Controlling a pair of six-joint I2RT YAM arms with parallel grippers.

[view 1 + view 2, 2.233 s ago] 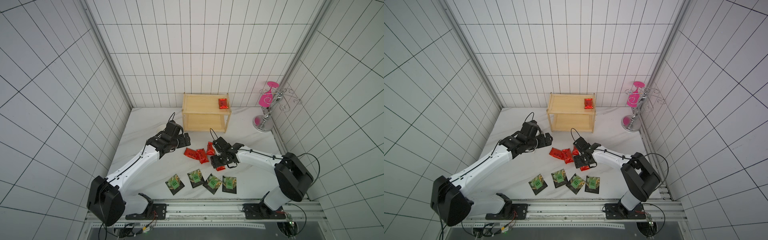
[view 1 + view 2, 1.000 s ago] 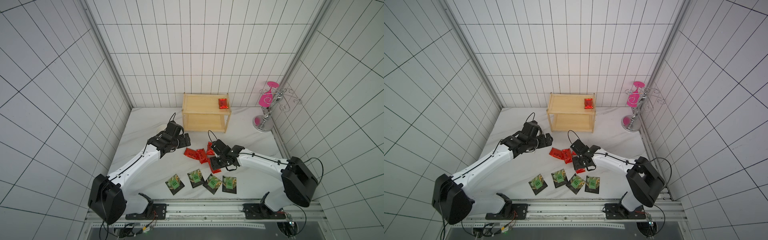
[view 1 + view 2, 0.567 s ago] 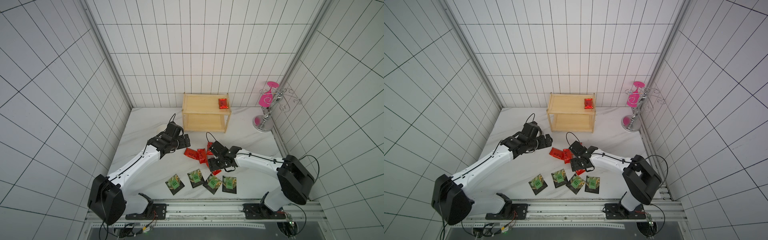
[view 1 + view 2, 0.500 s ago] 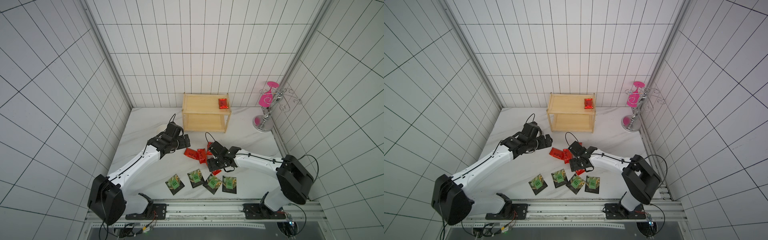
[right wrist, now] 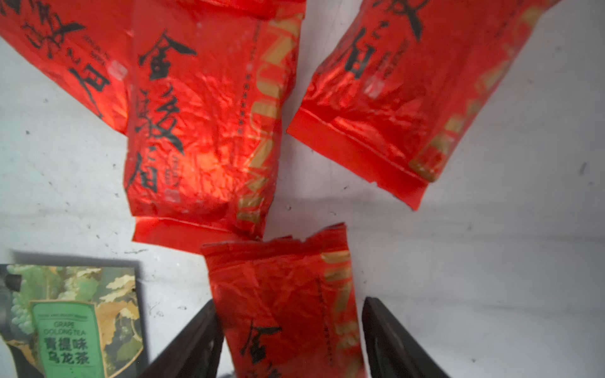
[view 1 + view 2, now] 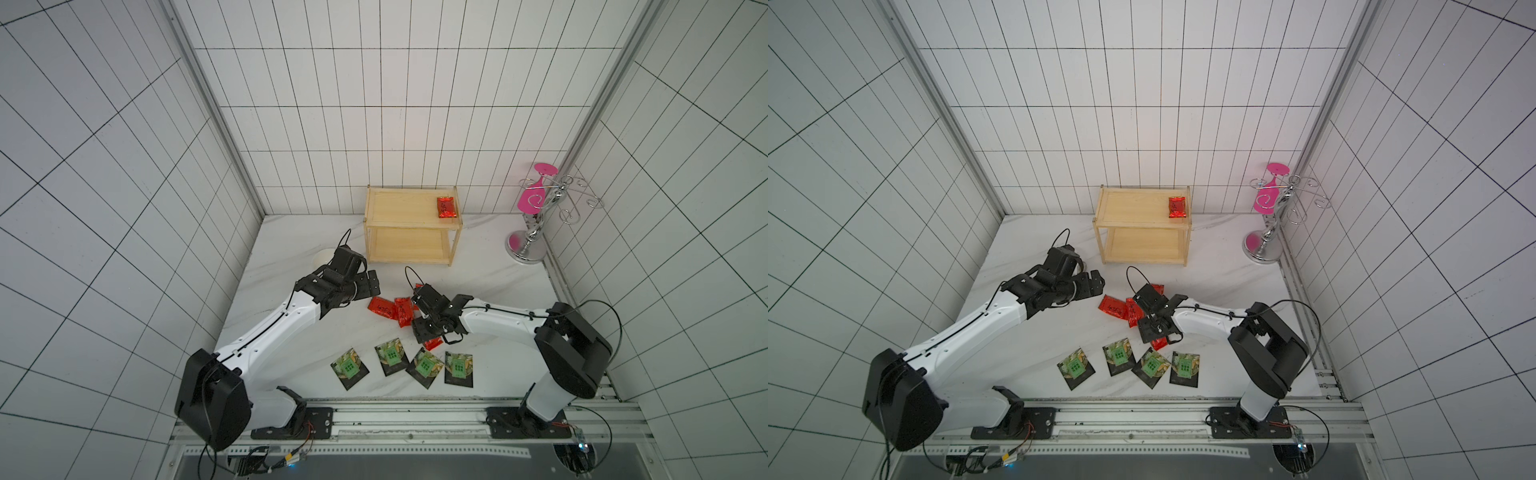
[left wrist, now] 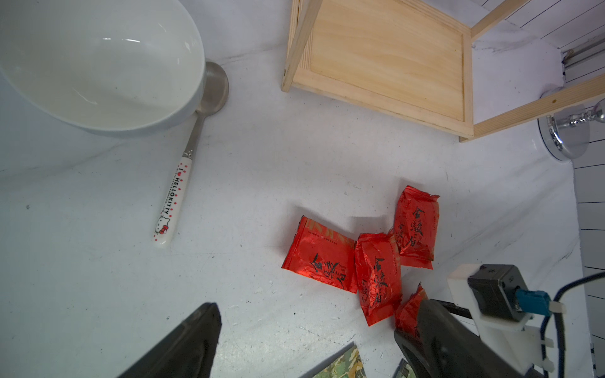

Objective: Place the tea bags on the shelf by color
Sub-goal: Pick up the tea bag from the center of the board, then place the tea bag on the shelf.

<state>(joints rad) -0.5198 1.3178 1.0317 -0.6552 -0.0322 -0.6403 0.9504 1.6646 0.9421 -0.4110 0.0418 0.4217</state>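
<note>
In both top views, one red packet (image 6: 446, 207) lies on the shelf's (image 6: 407, 208) top tray. Three reds (image 6: 392, 309) are bunched mid-counter (image 6: 490, 274), with a fourth red (image 6: 434, 344) at the right gripper (image 6: 430, 333). Four green sachets (image 6: 424, 368) sit in a row nearer the bases.

Left wrist: the left gripper (image 7: 311, 347) is spread wide, holding nothing, with the reds just ahead.

Right wrist: the jaws straddle the fourth red (image 5: 281, 294). Pinching it? Not yet.

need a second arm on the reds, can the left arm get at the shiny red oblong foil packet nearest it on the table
Probably yes: the left gripper is open and close beside that red foil packet, with only bare white tabletop between them.
</note>
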